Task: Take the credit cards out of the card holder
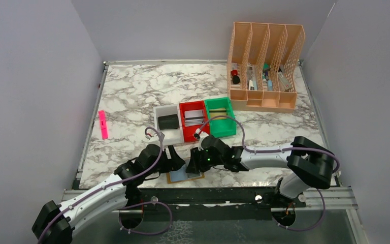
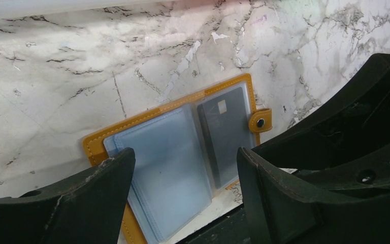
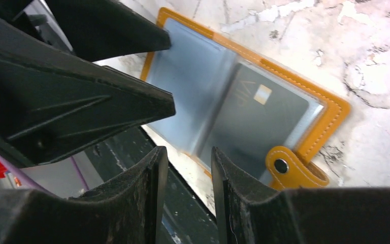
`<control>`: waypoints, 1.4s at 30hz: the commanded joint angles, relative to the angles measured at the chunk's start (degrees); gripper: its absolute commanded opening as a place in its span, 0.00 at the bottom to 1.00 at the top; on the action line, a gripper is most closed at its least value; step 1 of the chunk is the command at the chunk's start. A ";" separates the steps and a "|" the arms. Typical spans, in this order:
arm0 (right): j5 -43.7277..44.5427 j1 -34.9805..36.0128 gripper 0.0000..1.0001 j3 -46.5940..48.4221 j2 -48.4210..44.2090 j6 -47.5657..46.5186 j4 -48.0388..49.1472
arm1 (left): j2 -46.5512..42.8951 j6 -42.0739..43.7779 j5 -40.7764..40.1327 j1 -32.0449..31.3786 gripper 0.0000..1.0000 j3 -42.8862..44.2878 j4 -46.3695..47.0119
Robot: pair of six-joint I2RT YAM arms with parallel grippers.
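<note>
Card holder (image 1: 185, 176) lies open and flat on the table (image 1: 132, 96), at its near edge; you will find both arms meeting over it. The left arm (image 1: 101, 190) reaches in from the near left, forearm low and angled toward the centre. The right arm (image 1: 264, 152) folds in from the near right, forearm running leftward along the table edge.

The left gripper (image 2: 185, 155) hangs over the holder, jaws wide apart with nothing between them. The right gripper (image 3: 189, 157) points down at the holder's near edge, jaws a narrow gap apart and clamped on nothing. The two grippers sit just beside each other.

Note the dark card (image 3: 264, 119) in the clear panel nearer the right gripper; it carries a small pale chip (image 3: 262, 94). The tab (image 3: 297, 175) projects from that same side of the holder.
</note>
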 commanded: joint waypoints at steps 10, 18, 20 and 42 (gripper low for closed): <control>9.95 0.52 0.42 1.91 -3.46 -1.66 -12.17 | -1.90 -0.02 1.73 -0.29 0.77 -1.95 -0.94; 6.83 0.53 0.42 1.85 0.59 -2.10 -10.28 | -1.89 -0.10 1.55 -0.29 0.77 -1.93 -0.93; 6.43 0.58 0.42 2.43 1.94 -2.13 -10.42 | -1.81 -0.19 1.47 -0.29 0.77 -1.84 -0.97; -3.63 0.85 0.45 -1.48 -1.60 4.88 9.37 | 0.39 -0.19 1.54 -0.29 0.77 -1.57 -0.06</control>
